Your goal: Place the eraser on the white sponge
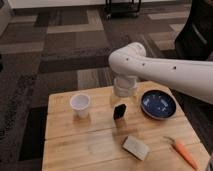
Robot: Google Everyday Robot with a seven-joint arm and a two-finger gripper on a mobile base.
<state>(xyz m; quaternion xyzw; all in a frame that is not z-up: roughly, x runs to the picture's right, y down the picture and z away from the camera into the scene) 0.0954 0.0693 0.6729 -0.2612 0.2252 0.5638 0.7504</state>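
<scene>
Eraser (119, 111), a small black block, stands upright near the middle of a wooden table (65, 145), directly beneath the robot's gripper (122, 99). The gripper points straight down from a thick white arm (150, 62) that reaches in from the right of the view. It hangs above the eraser. It cannot be told whether it is clenched on the block or has let go, nor whether the block rests on the wood or hangs just above it.

Moving outward, a dark blue bowl (158, 104) sits just to the right of the eraser. A white cup (80, 105) stands to the left, clearly apart. The white sponge (135, 147), a flat beige pad, lies nearer the front edge and a little to the right of the eraser. It is apart from the eraser and has nothing on it. An orange carrot (184, 154) lies at the front right corner, past the sponge.

The eraser is not yet on the sponge, so the work appears to be at the pick-up stage. The next move calls for a firm hold on the block and a lift clear of the table. Then comes a short move toward the front and slightly right, stopping over the middle of the sponge, followed by a gentle lowering and release. The block is narrow and the pad looks soft, so centring it should help stop it tipping off. The nearby bowl needs to be kept clear.
</scene>
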